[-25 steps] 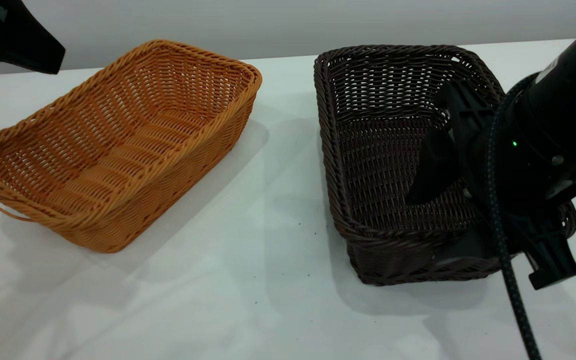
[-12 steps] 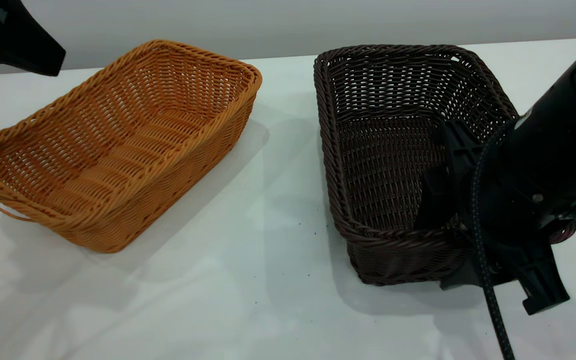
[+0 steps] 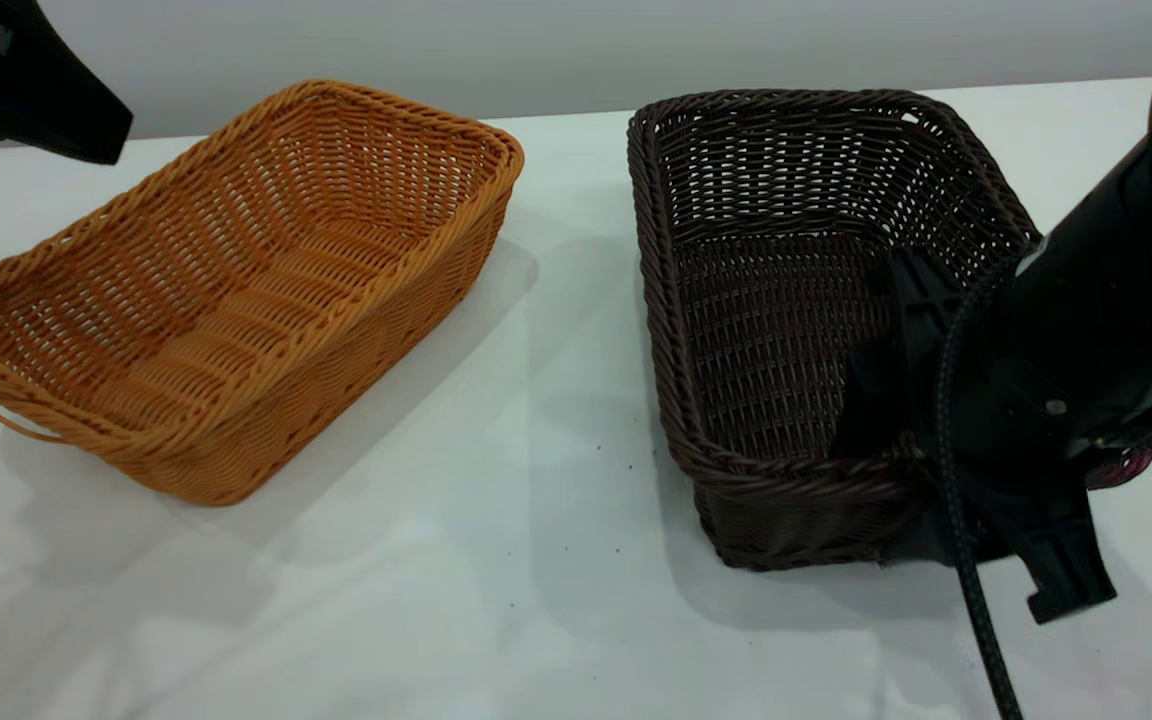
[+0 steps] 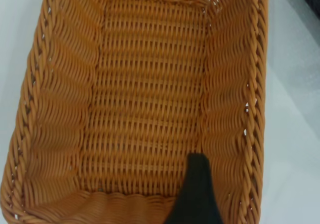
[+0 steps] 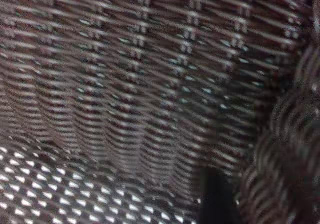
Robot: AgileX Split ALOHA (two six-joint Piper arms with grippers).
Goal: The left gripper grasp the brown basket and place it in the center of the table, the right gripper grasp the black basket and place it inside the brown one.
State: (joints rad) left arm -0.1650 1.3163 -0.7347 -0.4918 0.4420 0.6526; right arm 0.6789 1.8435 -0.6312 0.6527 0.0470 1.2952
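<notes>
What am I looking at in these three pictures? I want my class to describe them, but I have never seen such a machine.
This is a robot with two separate arms at a white table, each ending in a two-fingered gripper. The wide picture comes from a camera facing the arms; the other two come from cameras on the arms' wrists. Two empty wicker baskets stand apart on the table: a brown basket and a black basket. The right gripper is down at the black basket's near corner, one finger inside the wall; its wrist camera shows the dark weave close up. Whether it has closed on the wall cannot be seen. The left gripper hangs above the brown basket, holding nothing; its camera looks down into it.
</notes>
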